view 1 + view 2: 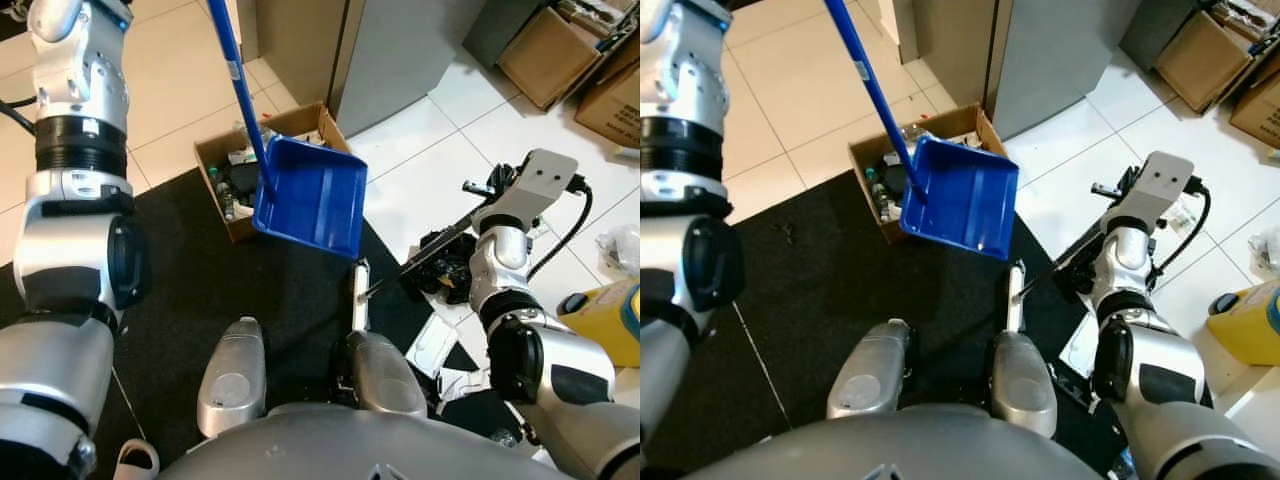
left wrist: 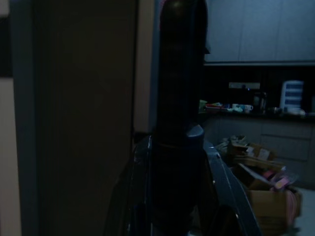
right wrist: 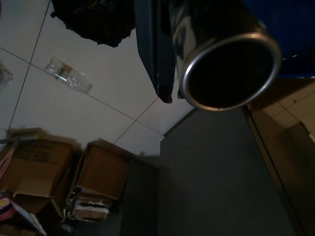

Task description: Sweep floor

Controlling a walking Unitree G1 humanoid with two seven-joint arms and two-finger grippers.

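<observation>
A white tiled floor (image 1: 420,180) spreads across the room, with a large black mat (image 1: 200,290) covering it under the robot's silver legs. A grey cabinet (image 1: 400,50) stands at the far side, and brown cardboard cartons (image 1: 545,50) sit on the tiles toward the far right.

At the mat's far edge sits an open cardboard box (image 1: 222,165) holding rubbish. A blue dustpan (image 1: 312,195) hangs tilted, partly over the box's right end and partly over the mat, on a long blue handle (image 1: 235,75) that rises toward the upper left.

The left wrist view is very dark; the left gripper (image 2: 179,196) appears clenched around a dark handle end.

The right gripper (image 3: 162,54) grasps a slim broom pole (image 1: 420,262) that slants down toward the mat's right edge, its metal tube end showing in the upper right of the right wrist view. A black rubbish heap (image 1: 445,265) lies on the tiles beside that arm. A yellow container (image 1: 610,320) sits at the right edge.
</observation>
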